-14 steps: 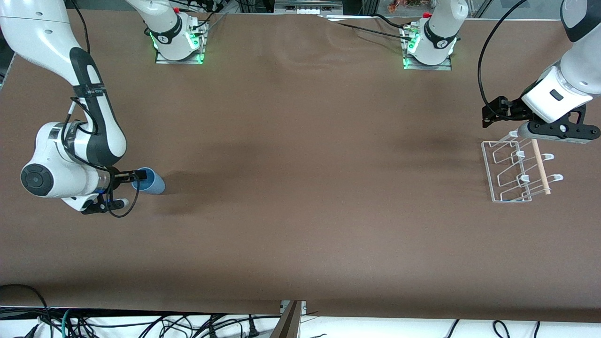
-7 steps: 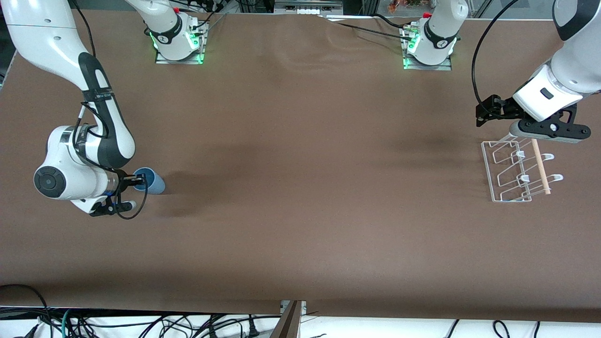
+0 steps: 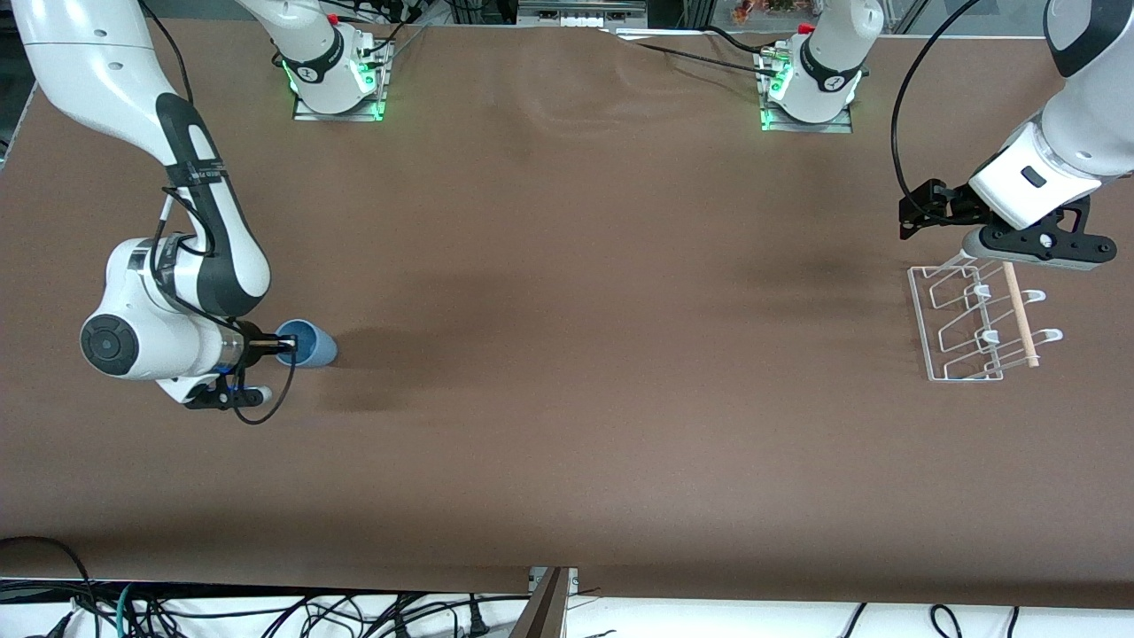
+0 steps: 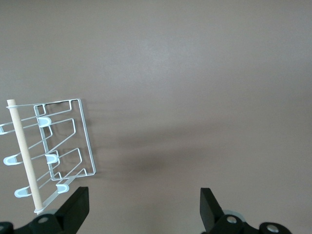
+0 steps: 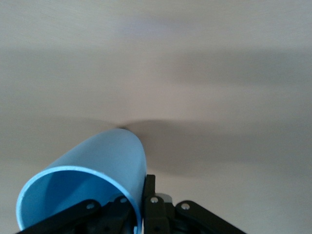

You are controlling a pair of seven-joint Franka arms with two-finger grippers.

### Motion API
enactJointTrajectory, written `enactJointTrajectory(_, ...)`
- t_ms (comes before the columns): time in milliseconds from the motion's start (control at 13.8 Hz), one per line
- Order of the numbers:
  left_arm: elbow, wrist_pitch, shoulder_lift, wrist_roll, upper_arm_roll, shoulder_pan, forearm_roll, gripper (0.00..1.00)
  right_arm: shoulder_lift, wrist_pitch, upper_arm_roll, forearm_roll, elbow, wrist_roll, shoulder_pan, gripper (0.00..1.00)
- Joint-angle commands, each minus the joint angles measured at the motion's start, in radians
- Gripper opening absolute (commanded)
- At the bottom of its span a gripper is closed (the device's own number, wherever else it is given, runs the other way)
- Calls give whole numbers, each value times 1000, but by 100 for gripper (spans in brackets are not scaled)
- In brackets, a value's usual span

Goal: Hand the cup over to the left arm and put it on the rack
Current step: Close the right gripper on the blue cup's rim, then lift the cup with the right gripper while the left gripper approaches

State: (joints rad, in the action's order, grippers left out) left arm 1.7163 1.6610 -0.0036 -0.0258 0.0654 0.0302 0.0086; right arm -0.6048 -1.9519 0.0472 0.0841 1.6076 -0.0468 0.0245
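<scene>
The light-blue cup (image 3: 314,346) lies on its side, low over the table at the right arm's end, its mouth turned to the right gripper (image 3: 288,344). In the right wrist view, the right gripper (image 5: 141,195) is shut on the cup (image 5: 97,168). One finger is inside the rim and one black finger (image 5: 149,187) is outside. The left gripper (image 3: 1035,251) hangs open and empty at the end of the white wire rack (image 3: 966,323) that is farther from the front camera. In the left wrist view, the left gripper (image 4: 144,202) shows bare table between its fingers, with the rack (image 4: 66,146) beside it.
A light wooden dowel (image 3: 1019,315) lies across the rack at the left arm's end of the table. Both arm bases (image 3: 337,80) stand along the table edge farthest from the front camera. Brown tabletop (image 3: 602,354) stretches between cup and rack.
The right gripper has shut on the cup's rim and carried the cup a short way toward the left arm's end. The left gripper shifted slightly near the rack, then held still.
</scene>
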Motion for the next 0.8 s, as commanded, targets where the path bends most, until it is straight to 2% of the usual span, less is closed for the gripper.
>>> enactJointTrajectory(0,-17,-24,1,-2,2,2,16,100,16,70,31,61,-73,-205,49,0)
enactJointTrajectory(290,-17,-55,23,-5,31,8,11,100,13,62,49,247,-116,-418,147,0)
enactJointTrajectory(435,-18,-55,39,-6,40,11,-71,100,13,59,49,340,-118,-493,202,0)
enactJointTrajectory(580,-23,-59,62,-31,40,10,-178,100,7,57,51,429,-171,-600,251,0)
enactJointTrajectory(725,-27,-58,76,-148,40,11,-257,100,-1,51,51,514,-207,-689,297,0)
